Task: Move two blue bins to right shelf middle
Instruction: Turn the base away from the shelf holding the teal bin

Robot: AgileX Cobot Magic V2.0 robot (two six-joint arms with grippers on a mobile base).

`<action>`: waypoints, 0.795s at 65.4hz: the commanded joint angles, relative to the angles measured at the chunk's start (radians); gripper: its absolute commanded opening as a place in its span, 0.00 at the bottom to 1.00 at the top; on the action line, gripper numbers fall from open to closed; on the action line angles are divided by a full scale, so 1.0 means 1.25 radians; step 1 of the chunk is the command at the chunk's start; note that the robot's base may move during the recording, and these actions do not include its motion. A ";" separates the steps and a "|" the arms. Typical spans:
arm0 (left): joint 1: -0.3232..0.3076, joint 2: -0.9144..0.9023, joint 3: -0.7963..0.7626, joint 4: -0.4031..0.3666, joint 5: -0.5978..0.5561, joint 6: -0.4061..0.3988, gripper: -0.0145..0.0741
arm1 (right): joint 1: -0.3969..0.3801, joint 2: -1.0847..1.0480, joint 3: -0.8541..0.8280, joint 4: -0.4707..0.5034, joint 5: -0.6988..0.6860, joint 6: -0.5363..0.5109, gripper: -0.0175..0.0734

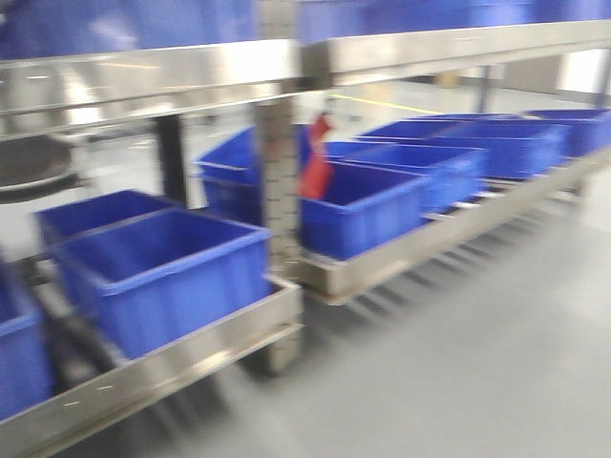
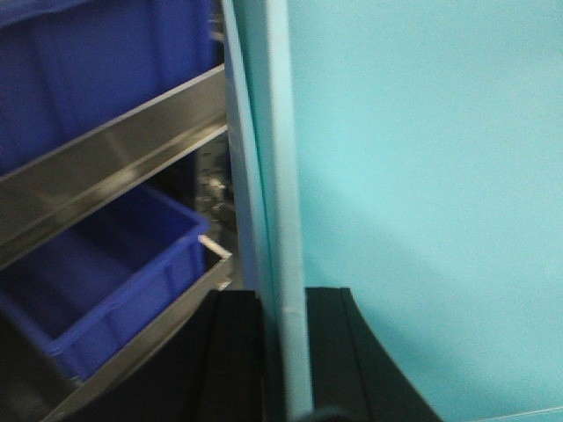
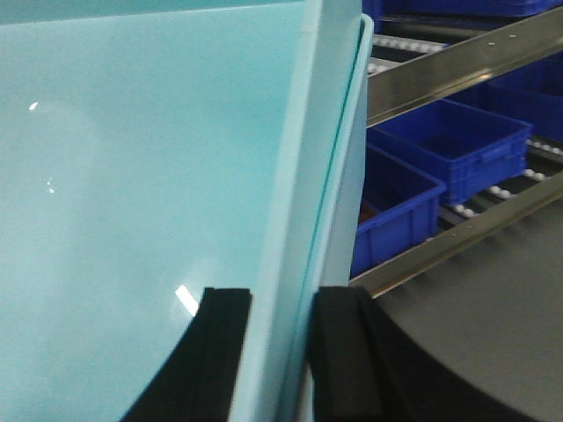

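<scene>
A pale blue bin (image 2: 422, 176) fills the left wrist view, and my left gripper (image 2: 281, 299) is shut on its upright side wall (image 2: 274, 176), one black finger (image 2: 230, 352) outside and one inside. In the right wrist view my right gripper (image 3: 277, 303) is shut on the opposite wall (image 3: 303, 176) of the pale blue bin (image 3: 132, 176). A second pale edge (image 3: 352, 132) runs just outside that wall; I cannot tell whether it is a nested second bin. The front view shows neither gripper nor the held bin.
The blurred front view shows two steel racks joined at a post (image 1: 277, 191) with a red tag (image 1: 317, 164). Dark blue bins (image 1: 162, 272) (image 1: 368, 205) stand on the lowest level. A steel rail of the right rack (image 1: 458, 48) runs above. Grey floor (image 1: 458, 363) lies in front.
</scene>
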 commanded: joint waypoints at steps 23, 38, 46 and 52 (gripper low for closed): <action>-0.001 -0.018 -0.014 -0.016 -0.059 0.003 0.04 | -0.001 -0.020 -0.008 0.019 -0.113 -0.005 0.02; -0.001 -0.018 -0.014 -0.016 -0.059 0.003 0.04 | -0.001 -0.020 -0.008 0.019 -0.113 -0.005 0.02; -0.001 -0.018 -0.014 -0.016 -0.059 0.003 0.04 | -0.001 -0.020 -0.008 0.019 -0.113 -0.005 0.02; -0.001 -0.018 -0.014 -0.016 -0.059 0.003 0.04 | -0.001 -0.020 -0.008 0.019 -0.113 -0.005 0.02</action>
